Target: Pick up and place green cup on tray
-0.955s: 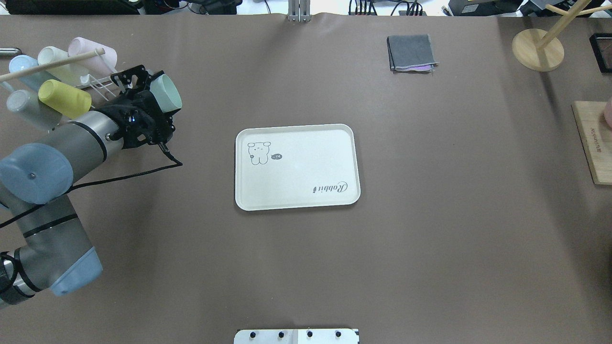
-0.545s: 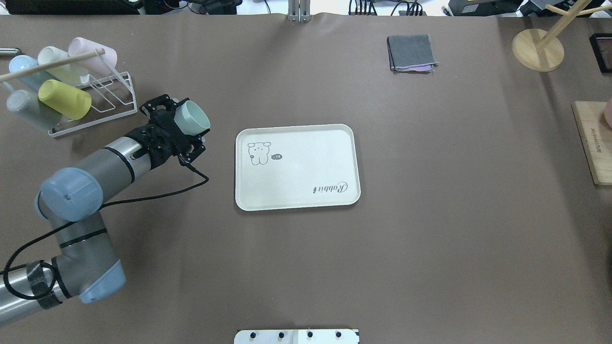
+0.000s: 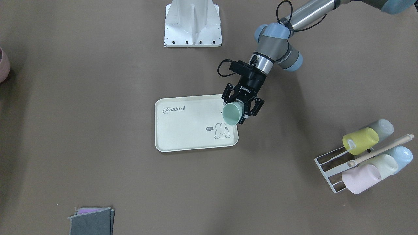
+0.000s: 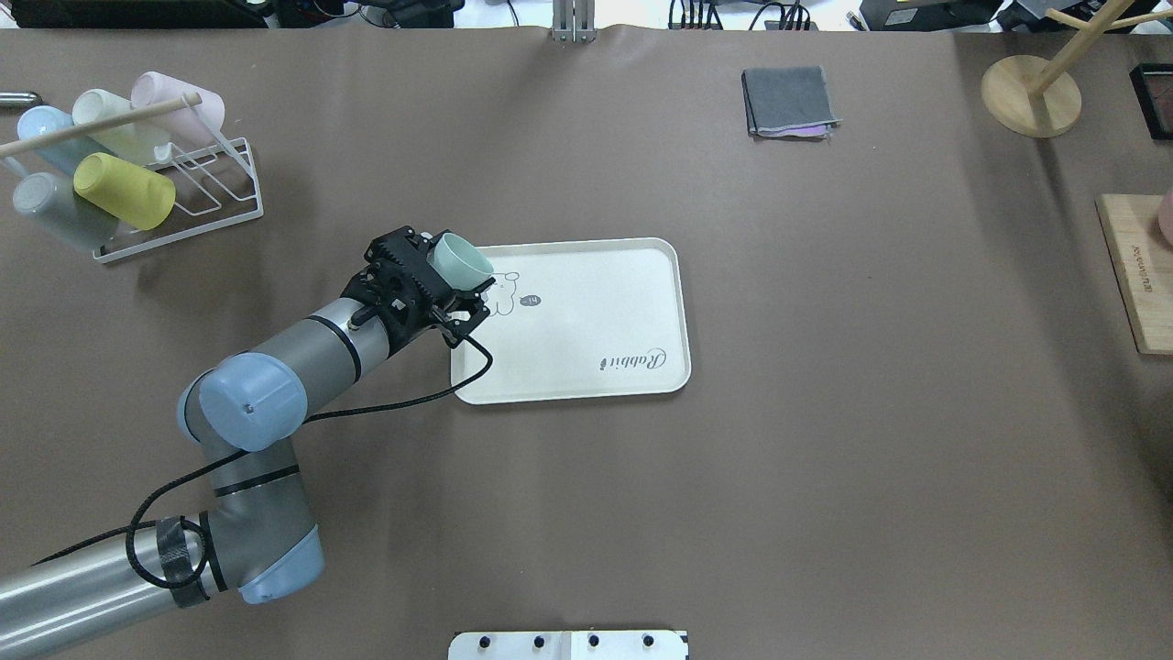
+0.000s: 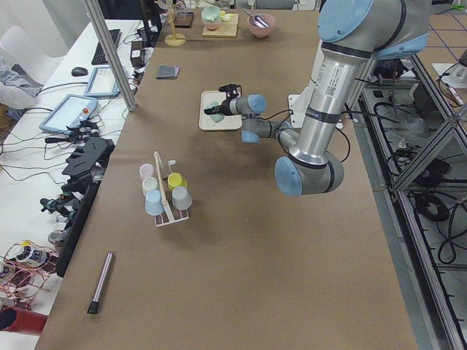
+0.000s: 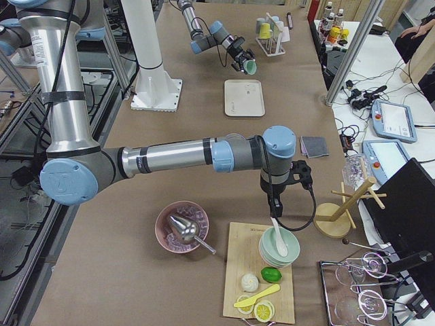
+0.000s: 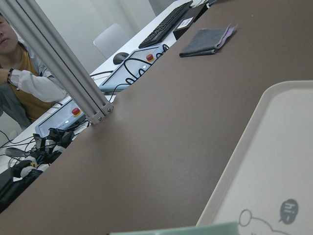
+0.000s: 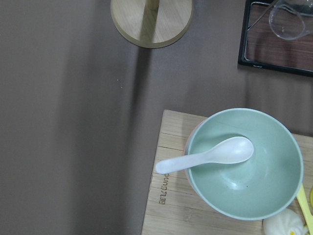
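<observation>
The green cup (image 4: 463, 259) is mint green and lies tilted on its side in my left gripper (image 4: 454, 278), which is shut on it. It hangs over the left edge of the cream tray (image 4: 586, 321), near the bunny drawing. The front-facing view shows the same: the cup (image 3: 232, 114), the gripper (image 3: 237, 112) and the tray (image 3: 186, 130). In the left wrist view only the cup's rim (image 7: 195, 229) shows, with the tray, the grey cloth and the desk beyond. My right gripper (image 6: 281, 202) shows only in the exterior right view, and it is open.
A white wire rack (image 4: 197, 197) with several pastel cups, one yellow-green (image 4: 124, 190), stands at the far left. A folded grey cloth (image 4: 790, 101) and a wooden stand (image 4: 1031, 94) lie at the back. A green bowl with a spoon (image 8: 244, 166) sits on a wooden board (image 4: 1136, 275) at the right.
My left arm has carried the green cup rightward from beside the rack to over the tray's left edge. The tray has not moved.
</observation>
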`<state>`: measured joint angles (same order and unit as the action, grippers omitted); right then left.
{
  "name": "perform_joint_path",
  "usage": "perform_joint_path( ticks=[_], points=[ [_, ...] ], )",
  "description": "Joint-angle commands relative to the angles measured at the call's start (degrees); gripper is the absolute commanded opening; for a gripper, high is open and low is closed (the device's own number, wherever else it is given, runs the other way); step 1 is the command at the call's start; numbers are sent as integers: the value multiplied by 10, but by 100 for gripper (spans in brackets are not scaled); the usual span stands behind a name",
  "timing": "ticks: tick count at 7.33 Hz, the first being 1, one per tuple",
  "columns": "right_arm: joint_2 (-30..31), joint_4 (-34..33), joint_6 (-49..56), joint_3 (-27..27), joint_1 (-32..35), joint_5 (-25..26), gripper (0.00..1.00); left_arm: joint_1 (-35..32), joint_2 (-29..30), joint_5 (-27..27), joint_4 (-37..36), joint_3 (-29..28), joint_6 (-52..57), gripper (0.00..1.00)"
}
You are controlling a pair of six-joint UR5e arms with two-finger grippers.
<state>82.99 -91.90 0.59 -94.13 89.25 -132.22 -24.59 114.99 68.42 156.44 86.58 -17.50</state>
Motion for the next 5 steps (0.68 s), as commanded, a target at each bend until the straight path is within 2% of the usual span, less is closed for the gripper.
perform_joint_path(
  ticks=[1,3,5],
  points=[
    [10,5,-31,-8,-20,-1,100,36,23,-32,-2,-11,-33,78],
    [11,5,-30,-4,-31,2,100,52,77,-50,-3,-68,-66,78],
    [11,5,-31,-6,-31,1,100,53,109,-65,-26,-90,-70,78]
  ],
)
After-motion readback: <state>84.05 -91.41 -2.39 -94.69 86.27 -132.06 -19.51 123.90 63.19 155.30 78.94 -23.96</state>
